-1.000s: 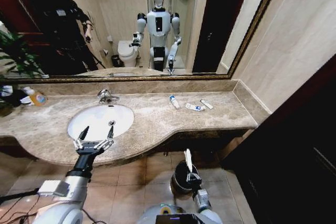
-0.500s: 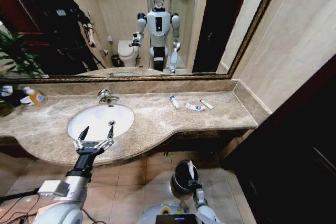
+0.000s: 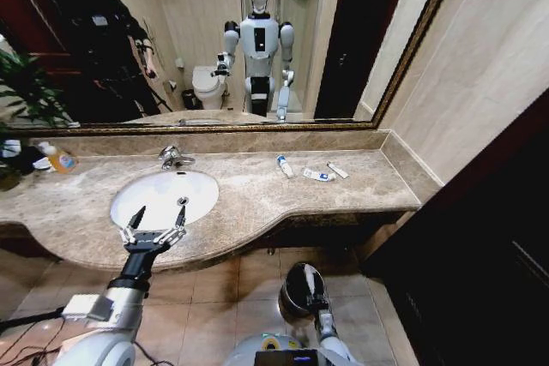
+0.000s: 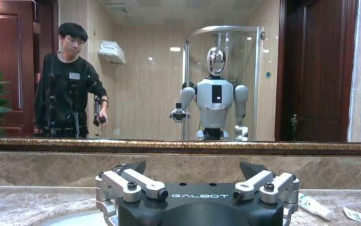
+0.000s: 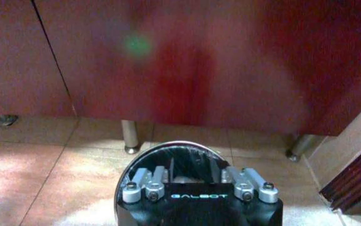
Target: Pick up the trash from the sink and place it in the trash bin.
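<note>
Packet (image 3: 309, 277) stands upright over the trash bin (image 3: 294, 296), being released by the right gripper (image 3: 310, 295); left gripper (image 3: 154, 227), jaws released, waits at the sink (image 3: 197, 196).

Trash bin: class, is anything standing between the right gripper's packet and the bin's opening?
Nothing visible does. The right gripper is releasing the long white packet into the trash bin on the floor, with the open black mouth just beyond its fingers. The left gripper hovers open at the sink's front edge.
</note>
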You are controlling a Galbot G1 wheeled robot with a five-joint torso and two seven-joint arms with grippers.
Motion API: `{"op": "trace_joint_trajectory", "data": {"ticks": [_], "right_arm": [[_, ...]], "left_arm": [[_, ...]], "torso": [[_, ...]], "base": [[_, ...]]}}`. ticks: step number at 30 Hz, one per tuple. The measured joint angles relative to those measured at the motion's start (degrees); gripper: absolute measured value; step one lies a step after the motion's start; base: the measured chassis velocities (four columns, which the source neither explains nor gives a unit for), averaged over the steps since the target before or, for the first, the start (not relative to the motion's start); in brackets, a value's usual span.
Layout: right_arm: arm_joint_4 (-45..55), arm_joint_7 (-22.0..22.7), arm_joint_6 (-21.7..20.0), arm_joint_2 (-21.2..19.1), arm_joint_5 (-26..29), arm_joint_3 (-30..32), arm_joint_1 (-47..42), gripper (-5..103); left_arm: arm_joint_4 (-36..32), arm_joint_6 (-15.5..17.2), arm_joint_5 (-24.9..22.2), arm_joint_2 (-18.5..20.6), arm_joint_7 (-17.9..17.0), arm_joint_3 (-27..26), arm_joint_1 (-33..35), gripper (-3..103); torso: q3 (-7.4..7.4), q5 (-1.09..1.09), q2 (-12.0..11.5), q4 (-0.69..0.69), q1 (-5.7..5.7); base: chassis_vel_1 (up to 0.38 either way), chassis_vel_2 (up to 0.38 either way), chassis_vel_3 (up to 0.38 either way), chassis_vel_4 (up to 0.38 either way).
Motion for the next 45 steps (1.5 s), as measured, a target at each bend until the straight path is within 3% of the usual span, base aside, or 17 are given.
{"op": "trace_joint_trajectory", "data": {"ticks": [2, 4, 7, 11, 13, 17, 38, 45], "right_arm": [[0.1, 0.0, 0.0, 0.0, 0.0, 0.0, 0.0, 37], [0.4, 0.0, 0.0, 0.0, 0.0, 0.0, -0.3, 54], [0.6, 0.0, 0.1, 0.0, 0.1, 0.0, -0.4, 60], [2.0, 0.0, 0.0, -0.1, 0.1, 0.0, -1.1, 81], [2.4, 0.0, -0.1, -0.2, 0.1, 0.0, -1.3, 81], [4.0, 0.2, -0.5, -0.4, 0.4, 0.1, -2.2, 99], [9.0, 0.8, -1.5, -1.2, 1.0, 0.2, -5.1, 100], [26.4, 3.4, -6.6, -4.6, 6.2, 0.0, -10.7, 100]], "left_arm": [[0.0, 0.0, 0.0, 0.0, 0.0, 0.0, 0.0, 100], [0.0, 0.0, 0.0, 0.0, 0.0, 0.0, 0.0, 100], [0.0, 0.0, 0.0, 0.0, 0.0, 0.0, 0.0, 100], [0.0, 0.0, 0.0, 0.0, 0.0, 0.0, 0.0, 100], [0.0, 0.0, 0.0, 0.0, 0.0, 0.0, 0.0, 100], [0.0, 0.0, 0.0, 0.0, 0.0, 0.0, 0.0, 100], [0.0, 0.0, 0.0, 0.0, 0.0, 0.0, 0.0, 100], [0.0, 0.0, 0.0, 0.0, 0.0, 0.0, 0.0, 100]], "torso": [[0.0, 0.0, 0.0, 0.0, 0.0], [0.0, 0.0, 0.0, 0.0, 0.0], [0.0, 0.0, 0.0, 0.0, 0.0], [0.0, 0.0, 0.0, 0.0, 0.0], [0.0, 0.0, 0.0, 0.0, 0.0], [0.0, 0.0, 0.0, 0.0, 0.0], [0.0, 0.01, 0.0, 0.0, 0.0], [0.0, 0.01, 0.0, 0.0, 0.0]], "base": [[0.0, 0.0, 0.0, 0.0], [0.0, 0.0, 0.0, 0.0], [0.0, 0.0, 0.0, 0.0], [0.0, 0.0, 0.0, 0.0], [0.0, 0.0, 0.0, 0.0], [0.0, 0.0, 0.0, 0.0], [0.0, 0.0, 0.0, 0.0], [0.0, 0.0, 0.0, 0.0]]}}
